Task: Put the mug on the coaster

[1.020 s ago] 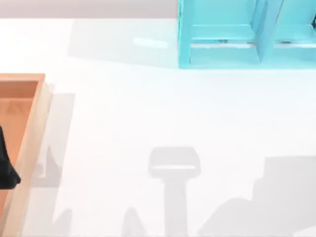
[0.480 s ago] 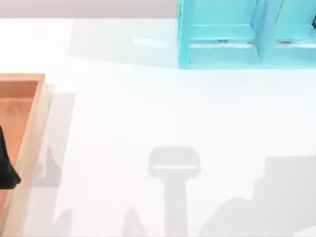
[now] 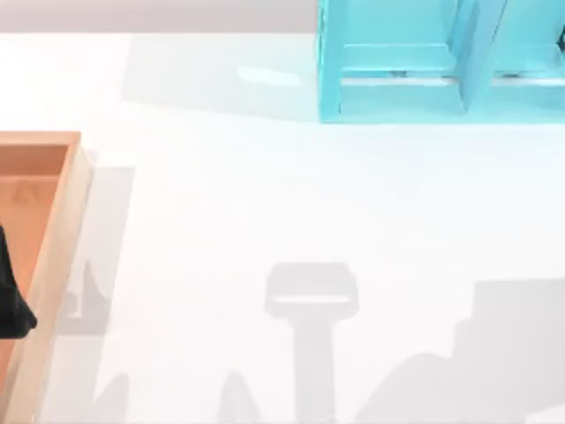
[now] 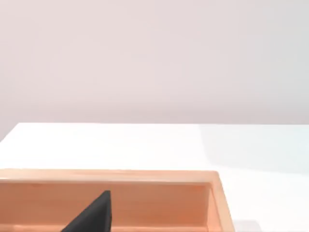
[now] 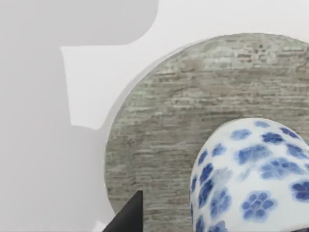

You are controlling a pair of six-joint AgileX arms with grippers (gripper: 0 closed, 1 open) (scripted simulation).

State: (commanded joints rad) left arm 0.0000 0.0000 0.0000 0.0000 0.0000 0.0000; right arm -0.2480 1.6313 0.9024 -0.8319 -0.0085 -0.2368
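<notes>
Right arm on the job. Right pincer (image 5: 128,215) seen as one dark tip in the right wrist view, just beside the mug (image 5: 251,179). Spread or pinching the mug: cannot tell. Mug white with blue flower blotches, its round side facing the wrist camera, lying over the grey wood-grain coaster (image 5: 193,96) and overlapping the disc's middle. Resting on the disc or held just above: cannot tell. Upright or tilted: cannot tell either, so no call on its long axis. Key relation for the next move: mug right next to the pincer tip, coaster under both, bare disc spreading away from the mug on the far side. Judging by that, placement step near its end; probably calls for a straight drop and release. Risk: release too close to the coaster edge, mug tipping off onto the white worktop (image 3: 265,194). Left pincer (image 3: 11,300) parked at the left edge of the top view, dark tip over the wooden tray (image 3: 53,230); state cannot tell. Tray: nothing seen inside besides that tip. Teal shelf (image 3: 397,88) at upper right of the top view, compartment contents too unclear to name.
</notes>
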